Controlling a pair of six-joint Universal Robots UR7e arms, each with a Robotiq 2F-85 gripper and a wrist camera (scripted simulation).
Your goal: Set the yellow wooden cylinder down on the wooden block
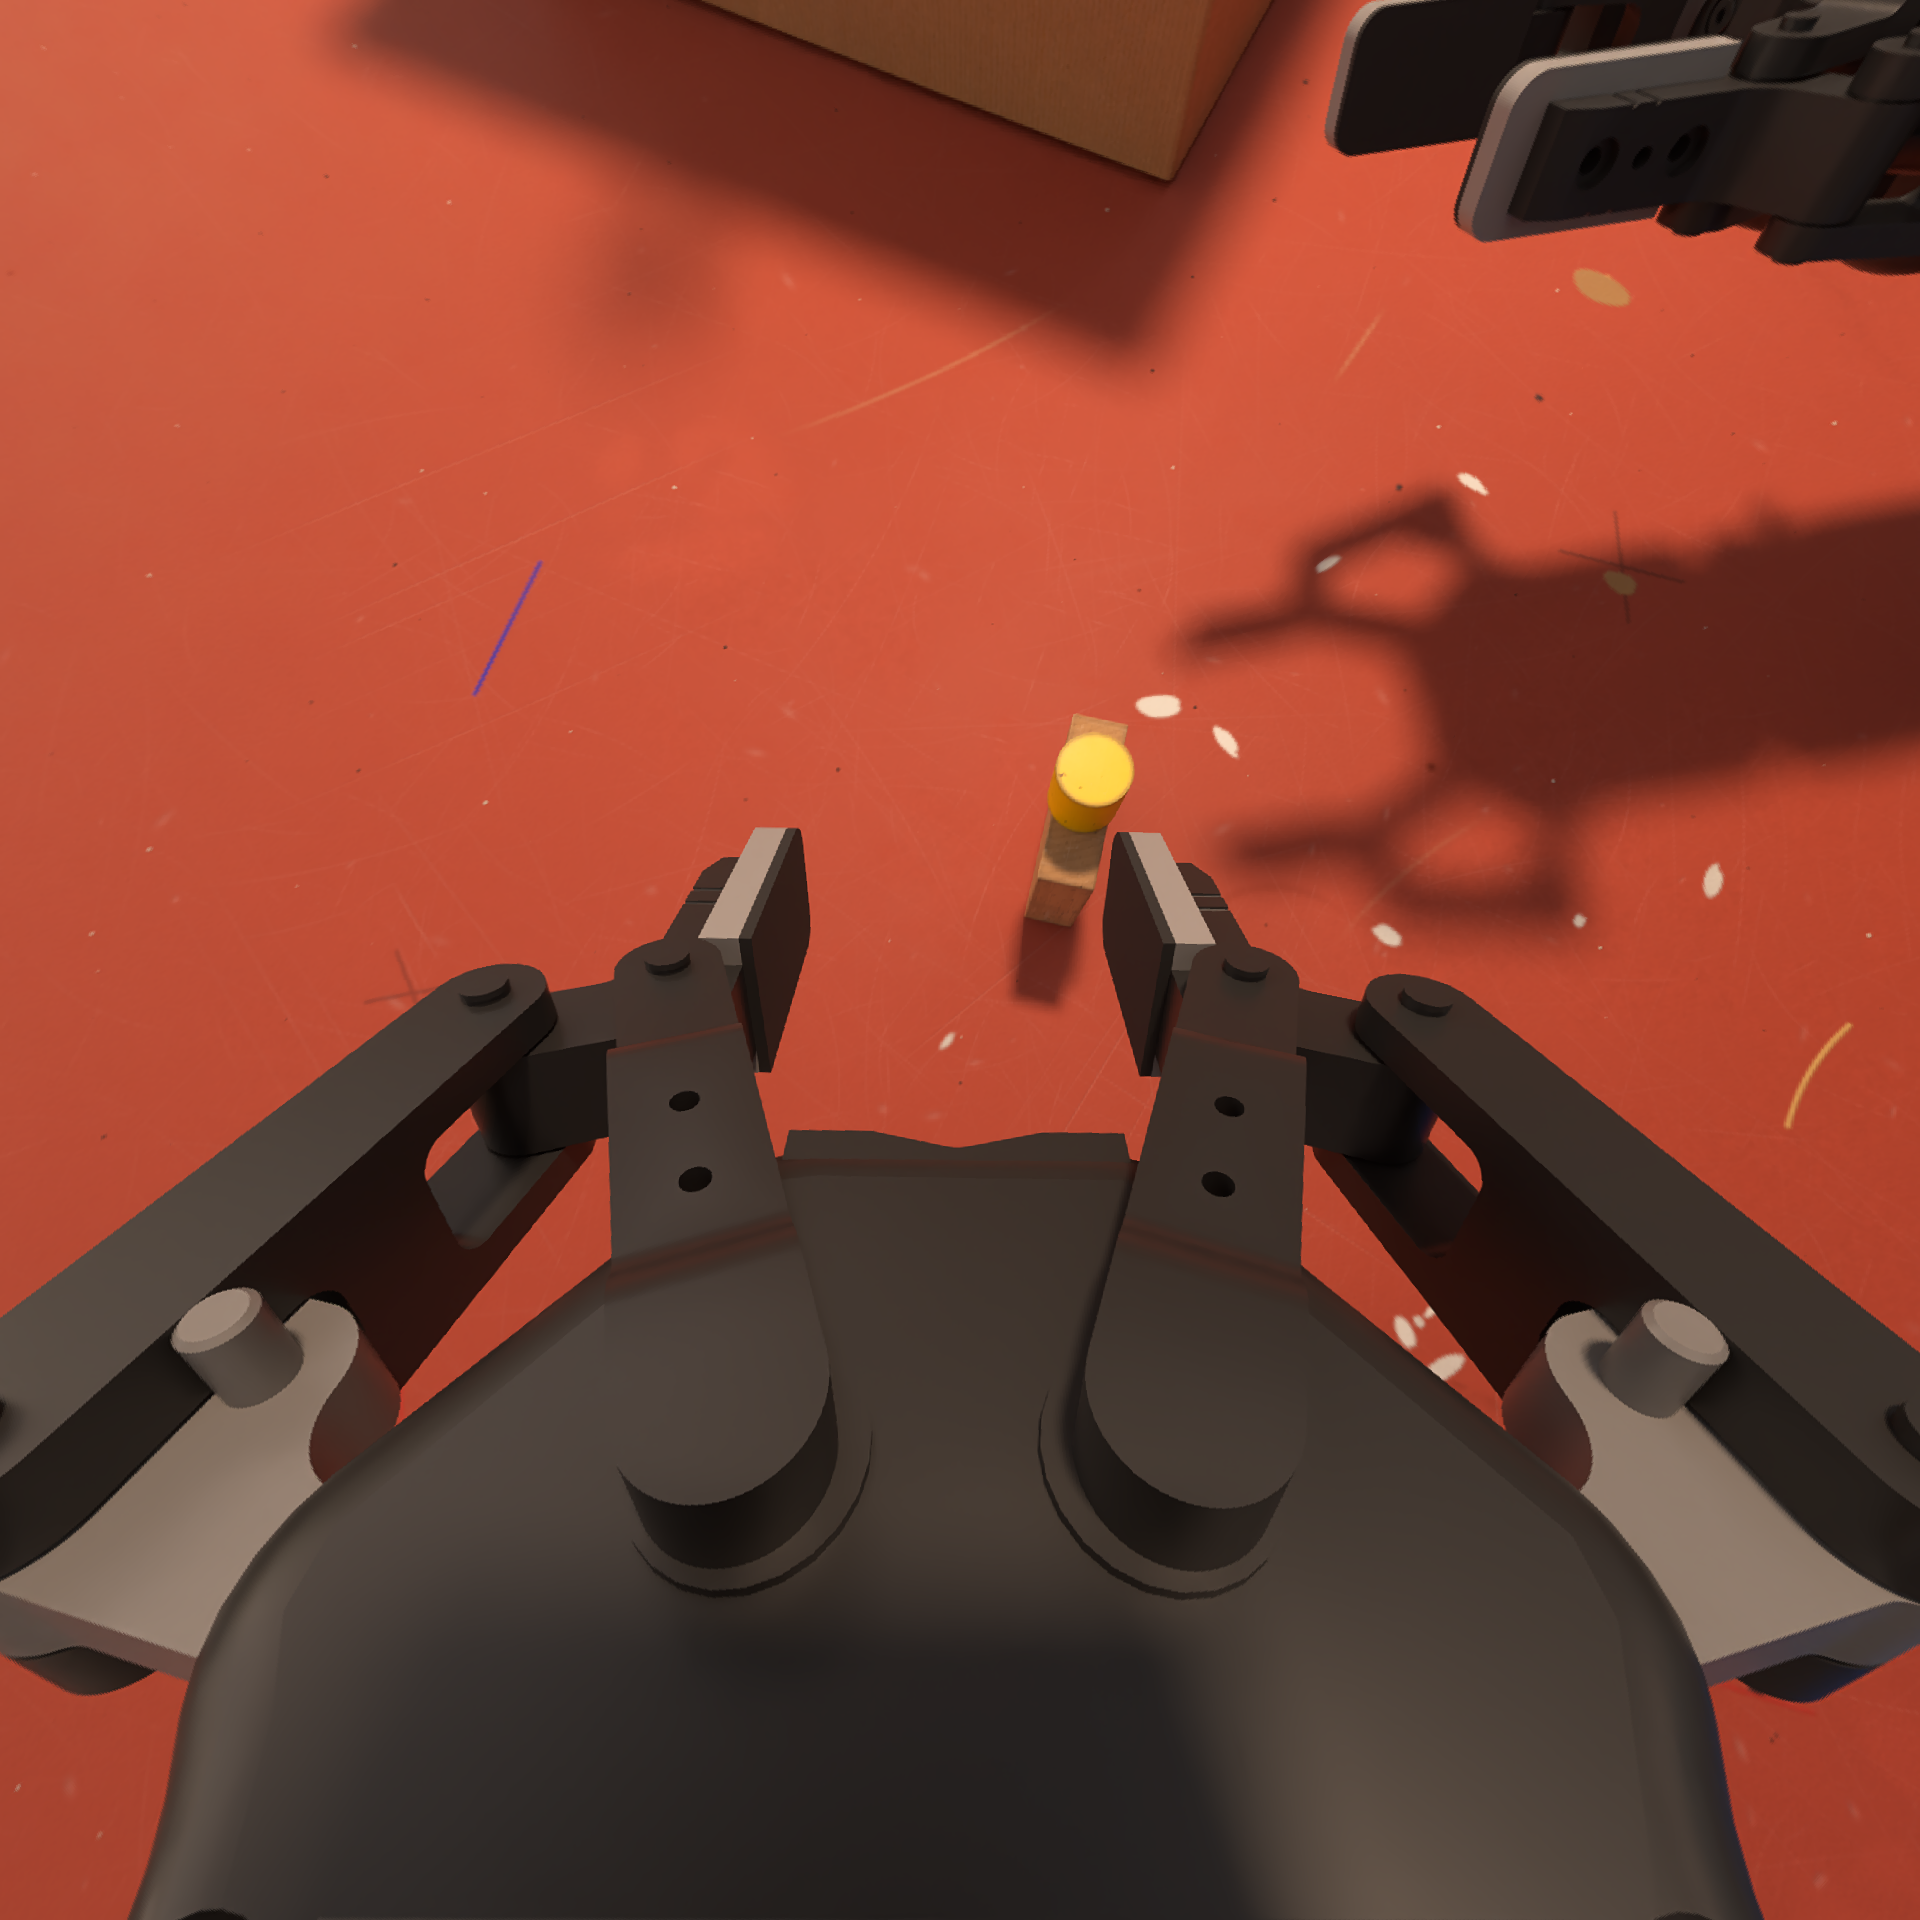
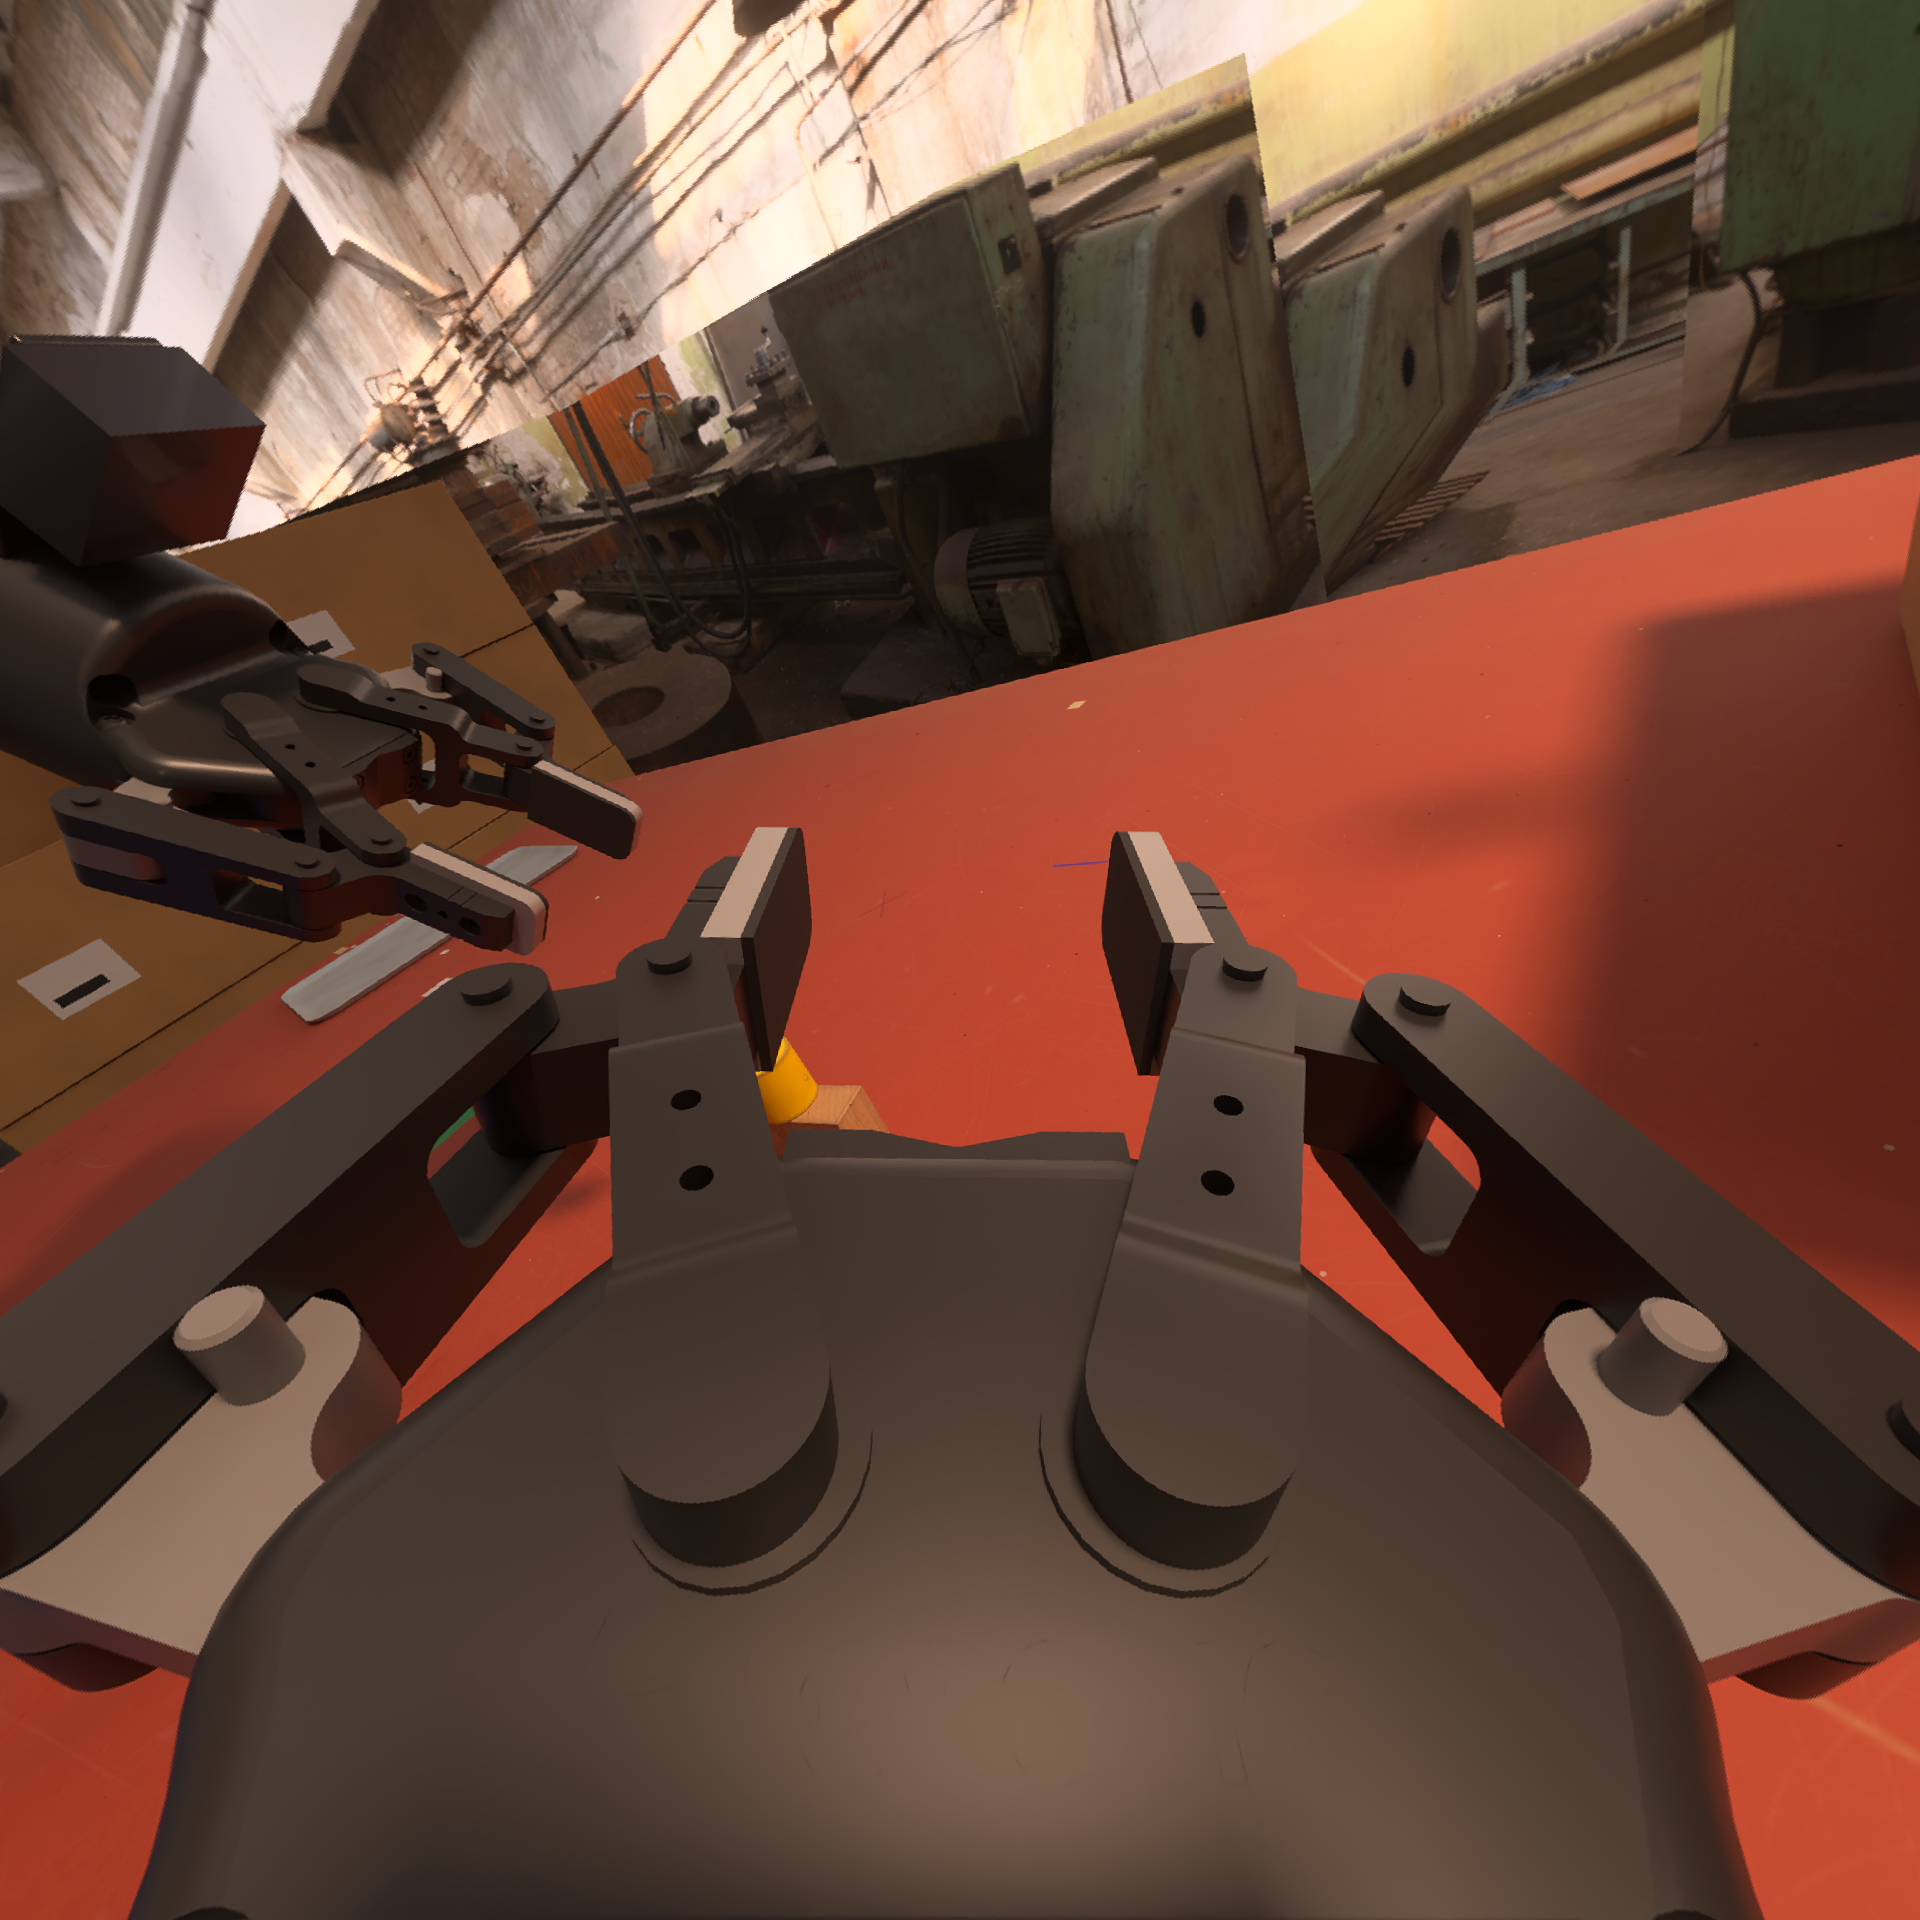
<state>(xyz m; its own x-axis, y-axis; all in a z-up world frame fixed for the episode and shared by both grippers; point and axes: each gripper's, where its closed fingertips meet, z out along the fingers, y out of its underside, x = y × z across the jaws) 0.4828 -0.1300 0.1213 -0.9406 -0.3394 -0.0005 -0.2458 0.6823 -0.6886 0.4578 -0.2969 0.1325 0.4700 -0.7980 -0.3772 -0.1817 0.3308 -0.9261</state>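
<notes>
The yellow wooden cylinder (image 1: 1088,784) stands upright on the wooden block (image 1: 1065,883), which lies on the red table. My left gripper (image 1: 956,904) is open and empty, above and just short of them; the block is near its right finger. In the right wrist view the cylinder (image 2: 788,1081) and the block (image 2: 847,1110) peek out behind my left finger, mostly hidden. My right gripper (image 2: 956,904) is open and empty above the table. It also shows at the top right of the left wrist view (image 1: 1455,156). The left gripper shows at the left of the right wrist view (image 2: 577,868).
A cardboard box (image 1: 1018,73) stands at the far side of the red table (image 1: 520,416). In the right wrist view a large cardboard box (image 2: 208,935) and a grey strip (image 2: 416,935) are at the left. Old green machines stand beyond the table edge.
</notes>
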